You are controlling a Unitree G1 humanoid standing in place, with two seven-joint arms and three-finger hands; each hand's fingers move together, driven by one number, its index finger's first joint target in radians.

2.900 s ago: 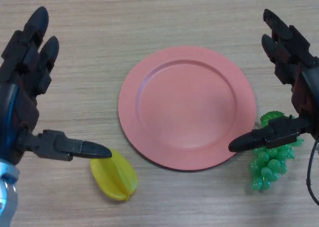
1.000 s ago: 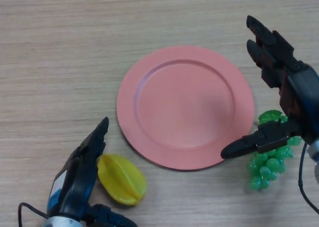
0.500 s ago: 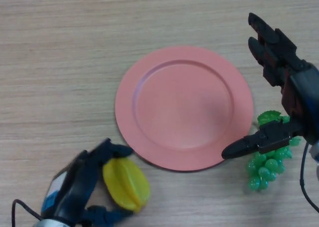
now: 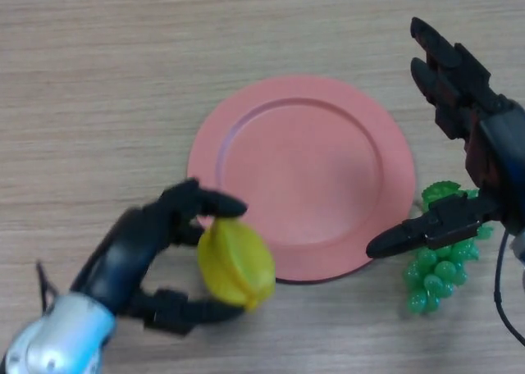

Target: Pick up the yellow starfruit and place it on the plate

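The yellow starfruit is held in my left hand, whose fingers and thumb curl round it from the left. It sits at the lower left edge of the pink plate, overlapping the rim. My right hand is open at the plate's right side, with its thumb pointing left over the plate's lower right rim.
A bunch of green grapes lies right of the plate, partly under my right thumb. The wooden table stretches behind and to the left.
My left hand closed round the starfruit and carried it up and right to the plate's edge. My right hand has barely moved.
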